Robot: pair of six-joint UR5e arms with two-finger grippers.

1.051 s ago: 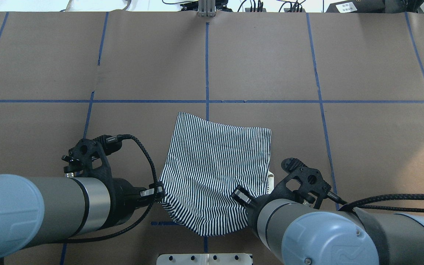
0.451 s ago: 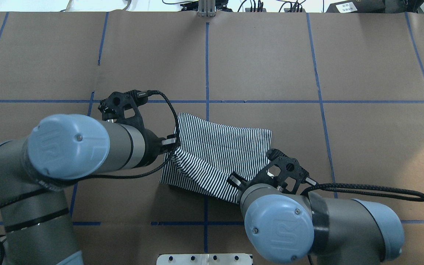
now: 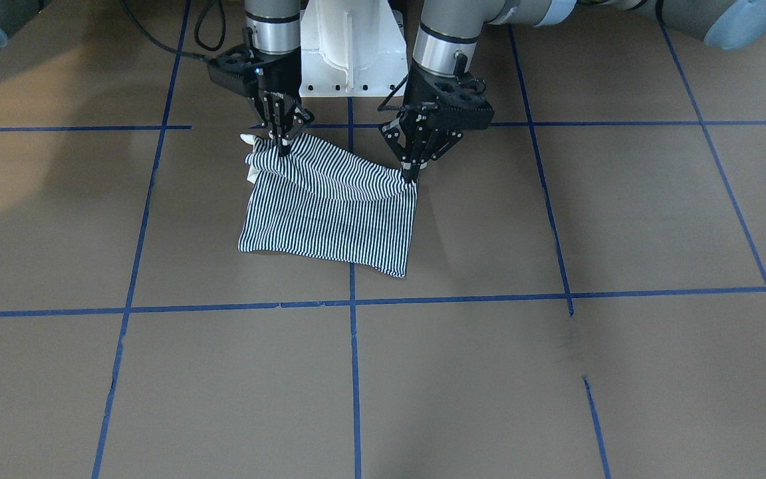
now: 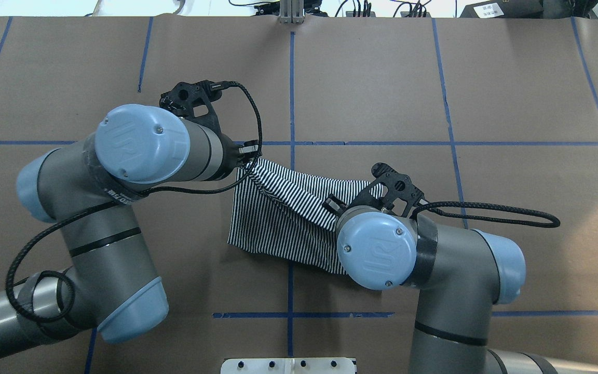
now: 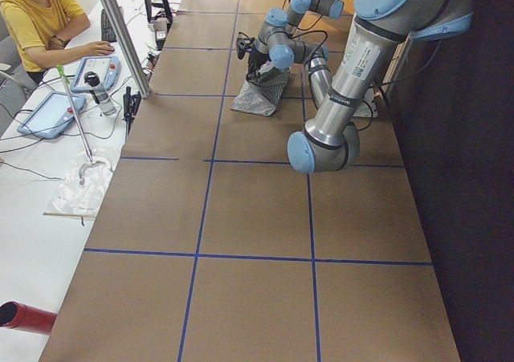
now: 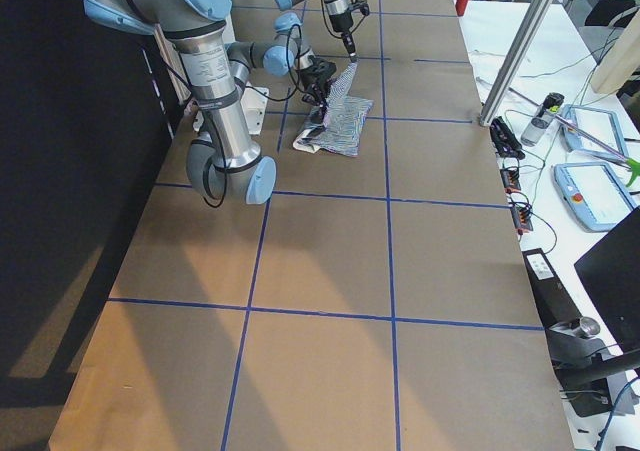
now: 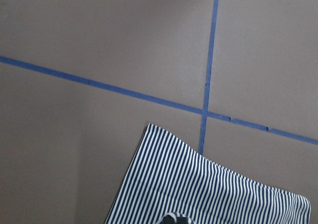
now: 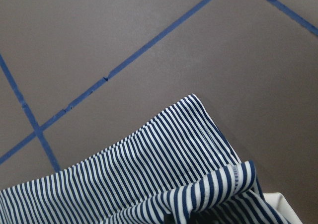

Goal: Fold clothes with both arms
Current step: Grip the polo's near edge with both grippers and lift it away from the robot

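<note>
The navy-and-white thin-striped polo shirt (image 3: 330,213) lies half-doubled on the brown-papered tabletop (image 3: 556,372), its raised edge pinched at either corner by the black left claw (image 3: 411,174) and black right claw (image 3: 283,148), which I judge should lower together, level, onto the far hem; no writing is legible.

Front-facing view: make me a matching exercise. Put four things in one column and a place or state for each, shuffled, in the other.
Things
1. left gripper
2. right gripper
3. striped shirt
4. white pedestal base

Places and states
a. partly raised, the rest flat on the table
b. shut on a shirt corner beside a bit of white fabric
c. stands at the robot's edge of the table
d. shut on an all-striped shirt corner

Pairs: 1-d, 2-b, 3-a, 4-c
</note>
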